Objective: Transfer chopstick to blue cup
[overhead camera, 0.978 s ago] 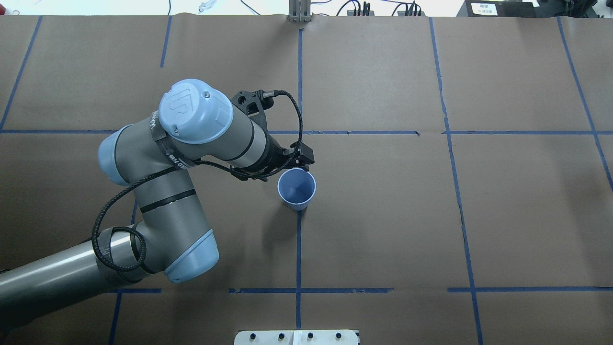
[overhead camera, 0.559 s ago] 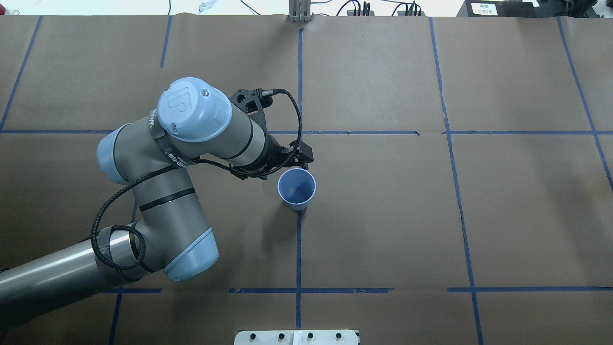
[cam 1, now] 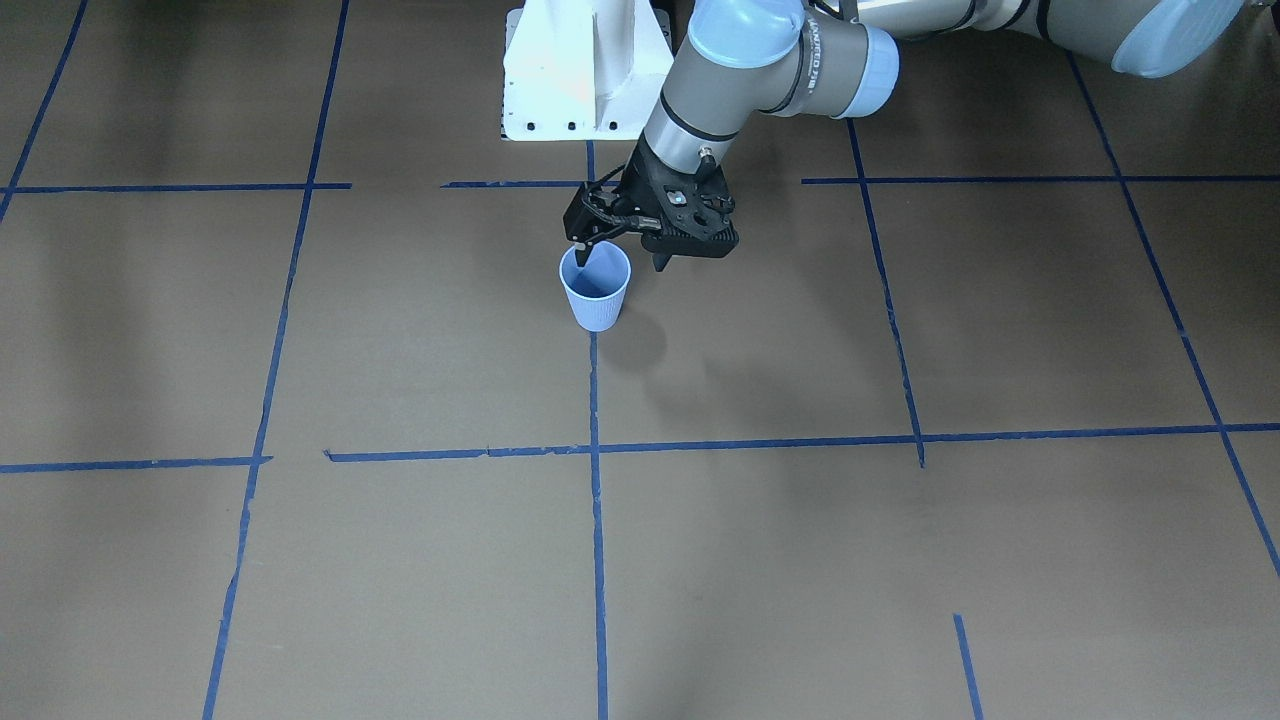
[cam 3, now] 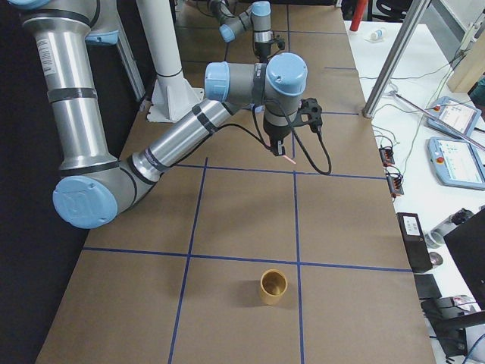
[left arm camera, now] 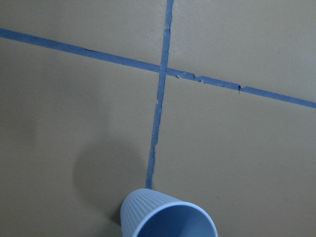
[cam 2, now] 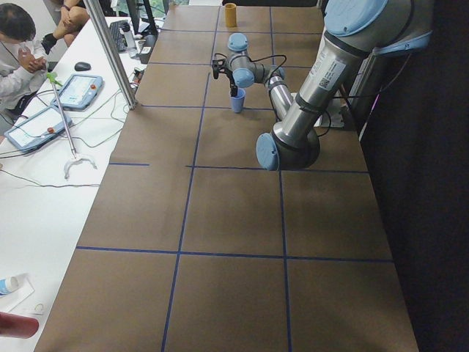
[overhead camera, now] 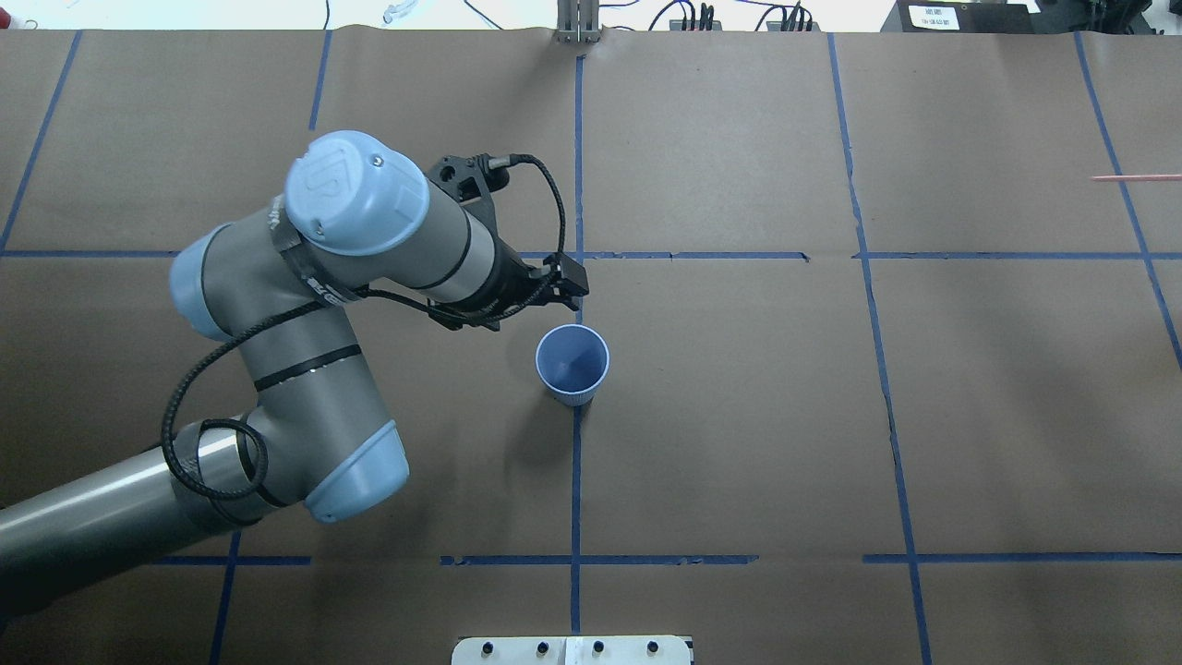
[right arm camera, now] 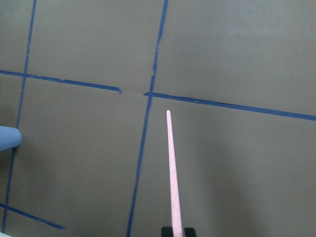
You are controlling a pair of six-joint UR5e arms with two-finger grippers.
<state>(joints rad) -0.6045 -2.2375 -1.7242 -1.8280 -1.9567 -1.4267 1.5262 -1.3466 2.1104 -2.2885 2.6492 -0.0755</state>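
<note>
Looking over the bench (overhead camera: 739, 443), we see the cup (overhead camera: 572, 363) upright on a blue tape line (overhead camera: 575, 480) near the middle. We find the left gripper (cam 1: 620, 258) spread, close above the cup, partly over its rim. The right gripper (right arm camera: 177, 231) pinches the chopstick (right arm camera: 171, 168) by one end and holds it in the air, well apart from the cup.

chopstick (overhead camera: 1136, 176) cut by edge, blue cup (left arm camera: 165, 217) cropped

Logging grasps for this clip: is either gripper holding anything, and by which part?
The right gripper holds the thin pale pink chopstick by one end; the left gripper holds nothing.
</note>
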